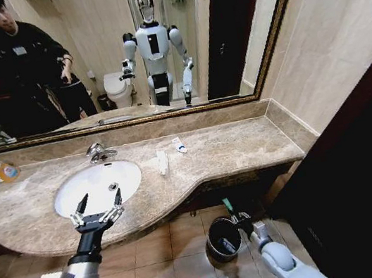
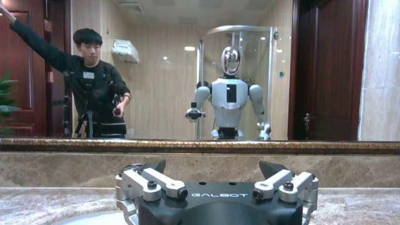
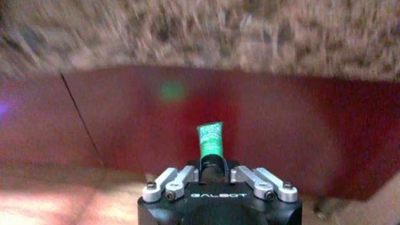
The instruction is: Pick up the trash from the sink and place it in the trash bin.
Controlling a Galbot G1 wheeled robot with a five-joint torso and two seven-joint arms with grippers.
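Observation:
The white oval sink point(image 1: 91, 190) lies in the marble top, with no trash showing in its bowl. My left gripper point(image 1: 98, 209) hovers open over the basin's front rim; in the left wrist view its fingers point(image 2: 156, 180) are spread wide and hold nothing. My right gripper point(image 1: 232, 211) is low, past the counter's front edge, just above the black trash bin point(image 1: 212, 233) on the floor. It is shut on a small green tube point(image 3: 211, 138) that sticks up from the jaws. A white tube point(image 1: 163, 161) and a white-blue tube point(image 1: 178, 144) lie on the counter right of the basin.
The chrome faucet point(image 1: 99, 152) stands behind the basin. A clear bottle with an orange label point(image 1: 6, 171) sits at the counter's far left. A large mirror point(image 1: 156, 44) covers the wall. The dark cabinet front point(image 3: 250, 117) is close ahead of the right gripper. A light item point(image 1: 227, 246) lies inside the bin.

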